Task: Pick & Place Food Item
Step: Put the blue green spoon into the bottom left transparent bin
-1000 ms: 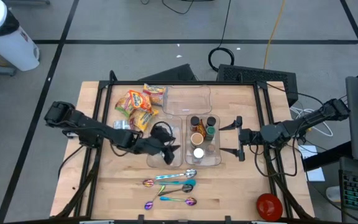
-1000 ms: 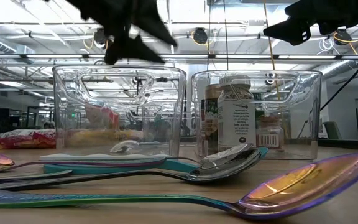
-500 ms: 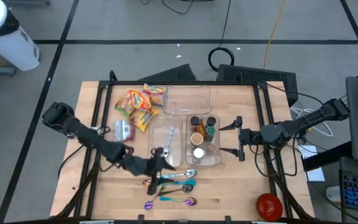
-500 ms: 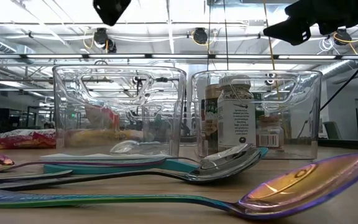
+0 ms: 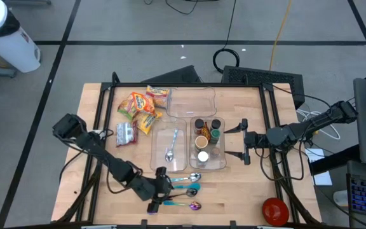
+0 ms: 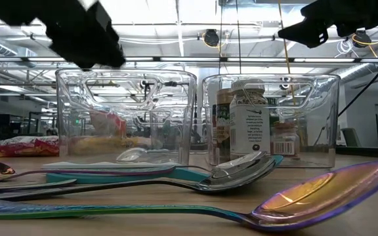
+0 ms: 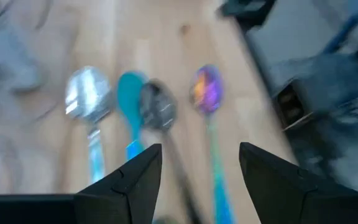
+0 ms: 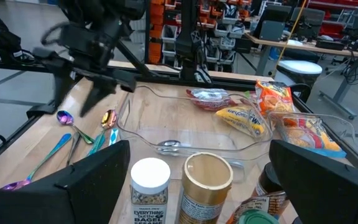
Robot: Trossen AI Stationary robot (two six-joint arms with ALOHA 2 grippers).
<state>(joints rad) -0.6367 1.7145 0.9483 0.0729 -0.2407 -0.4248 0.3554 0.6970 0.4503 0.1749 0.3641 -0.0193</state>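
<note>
Over the spoons (image 5: 178,189) near the table's (image 5: 246,191) front edge hung my left gripper (image 5: 156,194), its fingers apart with nothing between them; from its wrist I looked down on a silver spoon (image 7: 88,102), a teal one (image 7: 129,99), a dark one (image 7: 160,109) and a purple one (image 7: 206,91) lying side by side on the wood. My right gripper (image 5: 245,143) waited just beside the bin (image 5: 208,142) of jars (image 5: 203,157), fingers spread wide and empty. One spoon (image 5: 170,152) lay inside the clear bin (image 5: 168,149) touching the jar bin's left side. Food packets (image 5: 140,109) sat at the table's back left, beside a third clear bin (image 5: 190,102), with a small dark packet (image 5: 125,133) lying apart from them, nearer my left arm.
</note>
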